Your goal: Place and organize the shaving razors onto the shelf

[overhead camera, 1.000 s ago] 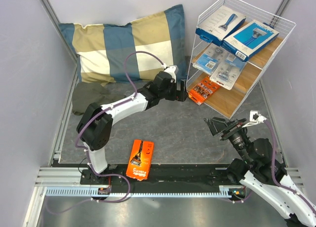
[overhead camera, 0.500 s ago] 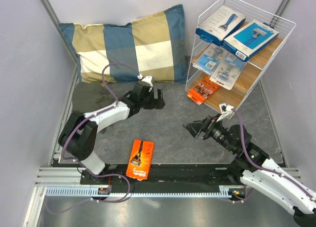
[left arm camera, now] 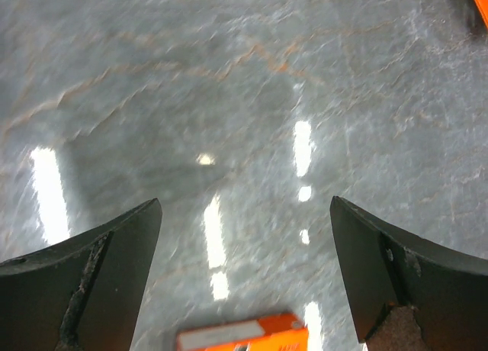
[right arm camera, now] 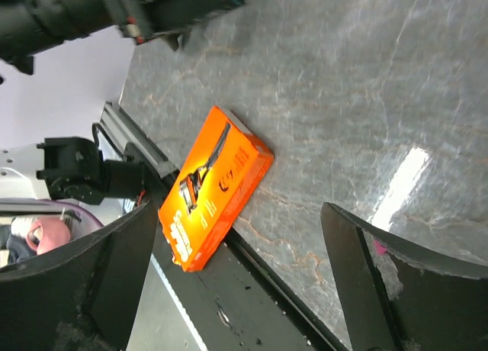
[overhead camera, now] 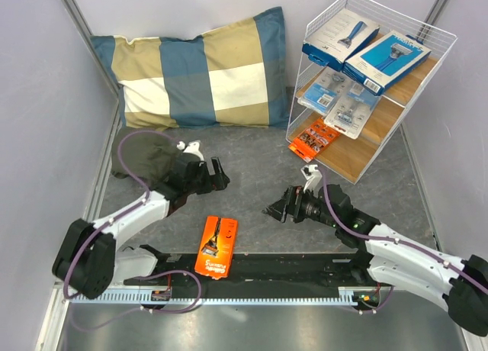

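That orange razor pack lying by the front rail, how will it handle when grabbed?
The orange razor pack looks like a thin box, so probably stiff and light. Lying flat, it shouldn't roll or tip. The smooth table suggests it may slide if nudged.

Orange razor card [overhead camera: 216, 246]; grey veined table [overhead camera: 255, 164]; blue-and-tan checked pillow [overhead camera: 200, 69]; white wire shelf [overhead camera: 358, 156], light-brown boards.
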`<state>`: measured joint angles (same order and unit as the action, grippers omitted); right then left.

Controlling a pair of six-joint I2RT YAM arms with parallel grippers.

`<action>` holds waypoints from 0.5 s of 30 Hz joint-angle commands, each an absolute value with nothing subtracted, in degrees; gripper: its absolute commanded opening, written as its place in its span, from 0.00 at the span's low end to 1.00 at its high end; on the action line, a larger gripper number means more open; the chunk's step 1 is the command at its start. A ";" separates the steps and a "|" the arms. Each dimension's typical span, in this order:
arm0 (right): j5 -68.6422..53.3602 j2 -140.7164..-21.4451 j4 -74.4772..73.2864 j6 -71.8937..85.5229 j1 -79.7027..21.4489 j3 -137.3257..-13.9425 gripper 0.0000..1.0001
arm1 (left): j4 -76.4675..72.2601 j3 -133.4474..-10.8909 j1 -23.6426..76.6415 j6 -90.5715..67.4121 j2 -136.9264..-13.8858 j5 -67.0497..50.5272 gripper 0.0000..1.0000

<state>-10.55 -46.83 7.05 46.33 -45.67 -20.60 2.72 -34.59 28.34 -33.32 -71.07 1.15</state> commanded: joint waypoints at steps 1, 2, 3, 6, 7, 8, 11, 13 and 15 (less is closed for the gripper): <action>-14.68 -49.56 16.24 48.78 -46.58 -18.46 0.95 | 2.80 -30.51 27.33 -36.74 -63.82 0.27 0.98; -15.11 -50.01 17.04 49.13 -46.67 -18.11 0.95 | 3.16 -29.11 27.33 -37.09 -61.46 0.26 0.98; -15.20 -50.71 17.92 50.00 -46.84 -17.67 0.95 | 3.86 -28.31 27.33 -37.44 -60.39 0.26 0.98; -15.73 -52.20 20.30 50.89 -47.81 -16.88 0.93 | 7.29 -24.88 27.33 -38.84 -56.00 0.26 0.98; -15.73 -52.56 20.48 50.98 -48.16 -16.88 0.93 | 8.77 -23.92 27.33 -39.72 -54.86 0.26 0.98; -15.73 -52.91 20.74 51.06 -48.43 -16.70 0.93 | 9.57 -21.73 27.33 -40.34 -52.41 0.26 0.97; -15.73 -54.49 22.84 51.94 -49.74 -16.09 0.91 | 12.38 -17.08 27.33 -43.41 -48.44 -2.10 0.96; -15.73 -56.15 25.48 53.16 -50.88 -15.21 0.90 | 13.62 -14.60 27.33 -46.39 -44.23 -3.77 0.95; -15.65 -58.44 27.76 53.87 -52.55 -14.86 0.88 | 13.89 -11.00 27.33 -48.07 -39.84 -6.67 0.95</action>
<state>-14.87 -55.42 20.29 51.51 -50.19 -16.16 10.76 -15.66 27.49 -41.43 -46.17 -1.72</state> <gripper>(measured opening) 0.894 0.955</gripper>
